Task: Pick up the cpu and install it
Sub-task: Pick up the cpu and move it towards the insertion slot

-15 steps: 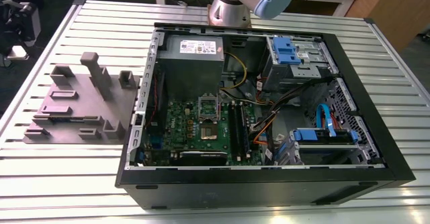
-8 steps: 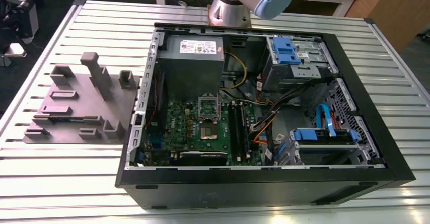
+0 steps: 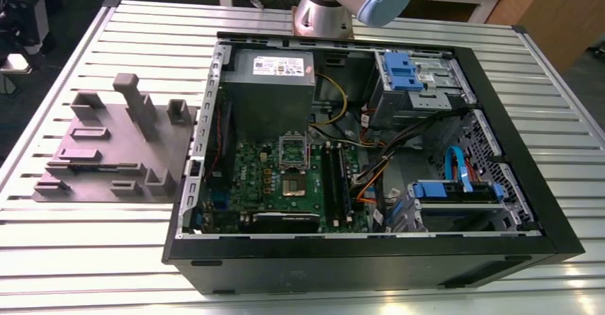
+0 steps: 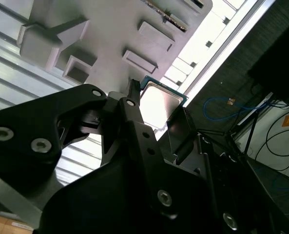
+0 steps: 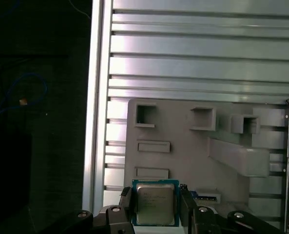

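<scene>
First wrist view: your gripper (image 5: 155, 199) clamps the flat, square, silver-topped cpu (image 5: 155, 204) over the grey tray (image 5: 183, 156) of rectangular pockets.

Open case (image 3: 359, 265) sits beside, perhaps touching, fixture (image 3: 104, 149).

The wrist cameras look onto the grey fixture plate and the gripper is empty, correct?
Not empty. In both wrist views the gripper is shut on the cpu, holding it by two opposite edges. The grey fixture plate does lie behind it.
</scene>
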Tool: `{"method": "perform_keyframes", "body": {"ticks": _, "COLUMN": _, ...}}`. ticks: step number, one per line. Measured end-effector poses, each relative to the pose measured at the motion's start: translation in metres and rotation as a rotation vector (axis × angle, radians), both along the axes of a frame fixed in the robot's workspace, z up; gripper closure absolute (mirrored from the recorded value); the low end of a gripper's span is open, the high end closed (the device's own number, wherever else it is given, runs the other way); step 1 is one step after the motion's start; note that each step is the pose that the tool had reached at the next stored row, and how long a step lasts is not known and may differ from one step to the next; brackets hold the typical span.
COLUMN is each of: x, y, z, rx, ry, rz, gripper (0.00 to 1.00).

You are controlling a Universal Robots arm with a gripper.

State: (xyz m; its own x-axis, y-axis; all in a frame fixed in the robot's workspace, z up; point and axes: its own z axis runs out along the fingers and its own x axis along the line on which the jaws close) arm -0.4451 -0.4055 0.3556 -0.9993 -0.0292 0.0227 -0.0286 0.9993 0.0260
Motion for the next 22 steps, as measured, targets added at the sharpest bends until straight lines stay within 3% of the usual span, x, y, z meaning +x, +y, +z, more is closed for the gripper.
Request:
{"method": "perform_keyframes", "body": {"ticks": 9, "x": 0.0000, "y": 0.0000, "z": 0.0102, "rx": -0.0048, "ry": 0.0000, "rz": 0.000, "gripper": 0.53}}
{"method": "perform_keyframes", "body": {"ticks": 22, "x": 0.0027, "y": 0.0001, "z": 0.0103, "rx": -0.0060, "ry": -0.0001, "rz": 0.000, "gripper": 0.53}}
